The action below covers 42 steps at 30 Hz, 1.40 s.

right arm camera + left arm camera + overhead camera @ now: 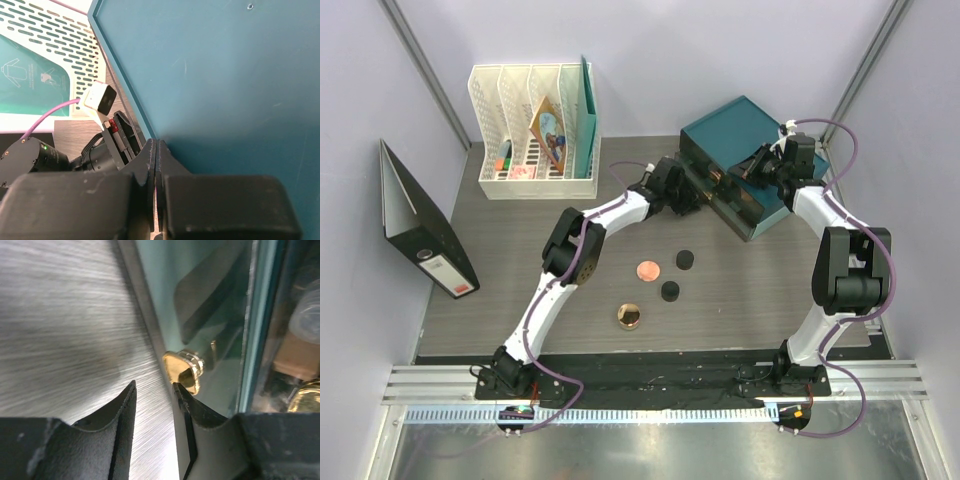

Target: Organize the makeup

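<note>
A coral round compact (pixel 648 270), two black pots (pixel 685 261) (pixel 670 291) and a gold jar (pixel 629 316) lie on the table in the top view. A teal case (pixel 740 130) stands at the back right. My left gripper (pixel 692 195) is open at the case's front; in the left wrist view (pixel 154 385) its right fingertip touches a gold knob (pixel 182 370) on the glassy front panel. Behind the panel I see a beige bottle (pixel 300 357) and a gold cap (pixel 307 397). My right gripper (pixel 760 165) is shut and empty against the teal lid (pixel 225 75), as the right wrist view (pixel 156 142) shows.
A white file organizer (pixel 532 130) with booklets and small red and green pieces stands at the back left. A black binder (pixel 425 225) leans at the left wall. The left arm's wrist camera (pixel 100 97) shows beside the lid.
</note>
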### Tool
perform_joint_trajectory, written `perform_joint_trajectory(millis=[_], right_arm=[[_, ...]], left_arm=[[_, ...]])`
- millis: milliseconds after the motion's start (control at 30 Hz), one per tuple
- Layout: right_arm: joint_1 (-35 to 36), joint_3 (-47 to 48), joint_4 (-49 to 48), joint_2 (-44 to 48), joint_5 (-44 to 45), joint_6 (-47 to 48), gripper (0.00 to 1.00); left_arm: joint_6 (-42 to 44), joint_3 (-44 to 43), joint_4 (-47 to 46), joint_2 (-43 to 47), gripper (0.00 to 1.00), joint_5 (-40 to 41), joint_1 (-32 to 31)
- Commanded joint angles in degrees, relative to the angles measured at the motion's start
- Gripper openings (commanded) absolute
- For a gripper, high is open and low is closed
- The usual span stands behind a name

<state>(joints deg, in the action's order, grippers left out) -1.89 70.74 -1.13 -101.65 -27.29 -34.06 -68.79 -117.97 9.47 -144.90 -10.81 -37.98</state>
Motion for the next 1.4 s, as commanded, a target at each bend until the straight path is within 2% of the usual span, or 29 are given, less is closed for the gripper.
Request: perform_joint_trajectory(millis=[0, 133, 367, 567, 800, 1000, 1033, 1100, 1167, 1367], right_arm=[[0.3, -5.6, 20.4, -7.3, 6.9, 4.7, 0.02], [0.3, -5.5, 20.3, -7.8, 6.8, 4.6, 0.02], [0.3, -5.4, 20.3, -8.0, 6.8, 4.5, 0.02], [0.3, -5.6, 20.4, -8.3, 6.8, 4.7, 0.02], [0.3, -5.6, 20.3, -8.4, 6.7, 4.7, 0.02], [0.3, -5.8, 20.3, -8.3, 6.8, 4.7, 0.02], [0.3, -5.7, 20.3, -8.2, 6.8, 4.8, 0.02], [0.3, -5.7, 20.3, -8.1, 6.8, 4.8, 0.02], [0.3, -5.6, 20.3, -8.2, 6.8, 4.8, 0.02], [0.3, -5.6, 20.4, -8.4, 6.8, 4.8, 0.02]], left_arm=[[-1.3, 1.8, -9.2, 3.2, 0.34, -2.6, -0.1], [0.7, 2.7, -11.9, 4.4, 0.34, -3.7, -0.1], [-1.9, 6.4, -21.1, 5.1, 0.30, -6.8, 0.3], [-0.6, 11.9, -23.9, 9.5, 0.31, -6.2, 0.4], [-0.6, 11.6, -24.6, 10.2, 0.31, -5.2, 0.4], [1.8, 7.1, -16.3, 9.5, 0.31, -1.9, 0.4], [2.3, 6.4, -12.3, 9.7, 0.31, -1.0, 0.4], [3.6, 6.8, -10.2, 11.0, 0.32, 2.4, 0.4], [3.7, 7.8, -9.7, 11.7, 0.36, 4.0, 0.4], [3.1, 5.7, -6.7, 10.3, 0.36, 3.7, 0.4]])
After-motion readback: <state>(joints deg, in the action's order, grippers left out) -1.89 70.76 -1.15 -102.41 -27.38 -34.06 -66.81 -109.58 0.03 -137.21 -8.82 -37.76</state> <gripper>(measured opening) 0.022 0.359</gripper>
